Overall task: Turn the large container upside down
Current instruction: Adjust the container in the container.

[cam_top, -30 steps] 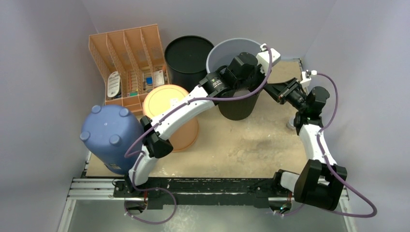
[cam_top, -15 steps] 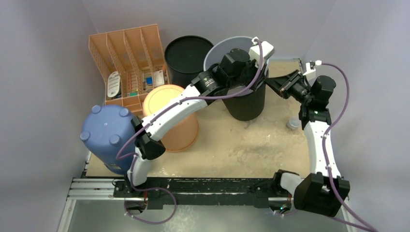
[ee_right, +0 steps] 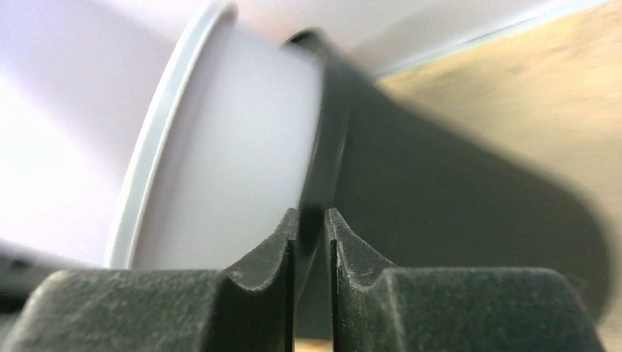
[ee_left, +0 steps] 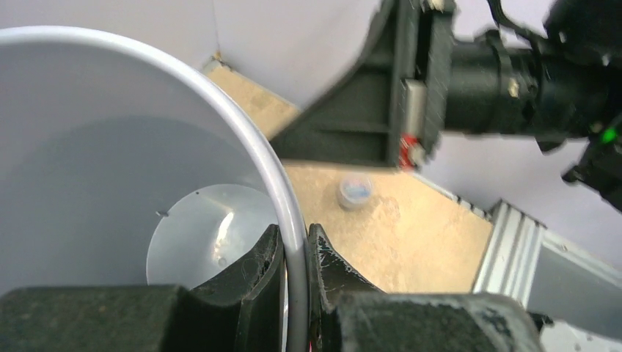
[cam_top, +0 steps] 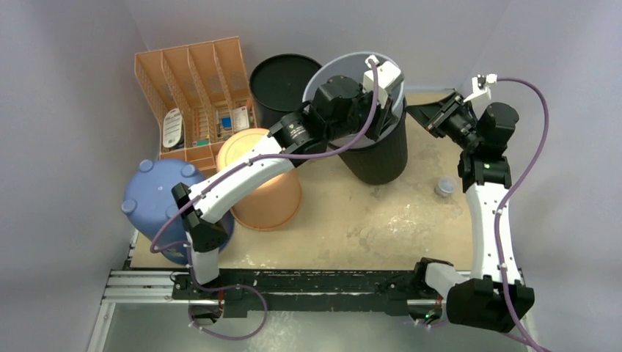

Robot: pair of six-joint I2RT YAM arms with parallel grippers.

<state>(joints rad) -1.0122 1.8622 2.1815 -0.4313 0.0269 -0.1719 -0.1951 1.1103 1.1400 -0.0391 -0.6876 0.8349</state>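
The large container (cam_top: 381, 150), black outside and grey inside, stands mouth-up at the back middle of the table. My left gripper (cam_top: 383, 117) reaches over its mouth and is shut on the grey rim (ee_left: 242, 125). One finger is inside the wall and one outside, around the left gripper's centre (ee_left: 295, 253). My right gripper (cam_top: 412, 111) comes in from the right and is shut on the rim's right side. In the right wrist view the right gripper (ee_right: 311, 238) pinches the wall edge, with the container's grey inside (ee_right: 227, 154) to the left and black outside to the right.
An orange file organizer (cam_top: 194, 84) and a black bin (cam_top: 282, 84) stand at the back left. An upturned orange bucket (cam_top: 260, 183) and a blue container (cam_top: 161, 205) sit at the left. A small grey cap (cam_top: 444, 186) lies on the table (cam_top: 367, 227) right of the container.
Both arms have risen and reached further back with the container held between them; it looks higher and slightly further back. The right arm's move has uncovered the small cap.
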